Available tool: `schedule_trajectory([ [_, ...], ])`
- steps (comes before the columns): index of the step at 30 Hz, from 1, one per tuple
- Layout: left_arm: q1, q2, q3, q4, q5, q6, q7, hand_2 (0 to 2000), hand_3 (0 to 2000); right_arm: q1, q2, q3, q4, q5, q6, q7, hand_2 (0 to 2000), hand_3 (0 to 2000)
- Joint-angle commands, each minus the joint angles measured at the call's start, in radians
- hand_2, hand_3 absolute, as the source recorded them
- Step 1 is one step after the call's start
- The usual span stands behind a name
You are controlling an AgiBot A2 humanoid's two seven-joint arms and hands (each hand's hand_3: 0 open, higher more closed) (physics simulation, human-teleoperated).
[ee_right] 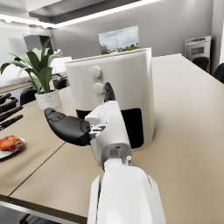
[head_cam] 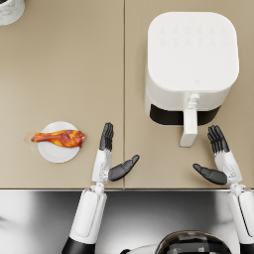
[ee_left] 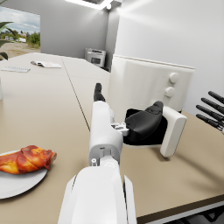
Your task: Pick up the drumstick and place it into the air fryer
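A browned drumstick (head_cam: 60,138) (ee_left: 25,159) (ee_right: 9,143) lies across a small white plate (head_cam: 56,152) (ee_left: 17,184) at the table's left front. The white air fryer (head_cam: 191,64) (ee_left: 151,89) (ee_right: 114,84) stands at the right back, its drawer closed with the handle (head_cam: 189,128) (ee_left: 173,131) pointing toward me. My left hand (head_cam: 110,153) (ee_left: 124,120) hovers open just right of the plate, holding nothing. My right hand (head_cam: 219,158) (ee_right: 85,124) is open too, in front of the fryer and right of the handle.
A white pot (head_cam: 10,10) sits at the table's far left corner; the right wrist view shows a green plant (ee_right: 37,70) in it. A seam (head_cam: 124,74) runs down the tan tabletop. The table's front edge (head_cam: 124,188) lies just behind both wrists.
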State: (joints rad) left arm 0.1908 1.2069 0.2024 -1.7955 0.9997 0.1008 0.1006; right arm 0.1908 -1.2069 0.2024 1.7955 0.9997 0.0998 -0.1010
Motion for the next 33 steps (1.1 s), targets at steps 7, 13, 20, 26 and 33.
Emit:
schedule_trajectory([
  [7,0.000,0.000,0.000,0.000,0.000,0.000,0.000,0,0,0.000,0.000,0.000,0.000,0.000,0.000,0.000,0,0],
  [13,0.000,0.000,0.000,0.000,0.000,0.000,0.000,0,0,0.000,0.000,0.000,0.000,0.000,0.000,0.000,0,0],
  [20,0.000,0.000,0.000,0.000,0.000,0.000,0.000,0,0,0.000,0.000,0.000,0.000,0.000,0.000,0.000,0,0],
  [26,-0.024,0.005,-0.077,-0.051,0.000,-0.082,-0.082,0,0,0.001,-0.014,0.015,0.023,0.000,-0.073,0.074,0,0],
  [33,-0.043,0.018,-0.190,-0.078,0.177,-0.099,-0.099,0,0,0.032,-0.053,0.013,-0.001,0.177,-0.097,0.098,0,0],
])
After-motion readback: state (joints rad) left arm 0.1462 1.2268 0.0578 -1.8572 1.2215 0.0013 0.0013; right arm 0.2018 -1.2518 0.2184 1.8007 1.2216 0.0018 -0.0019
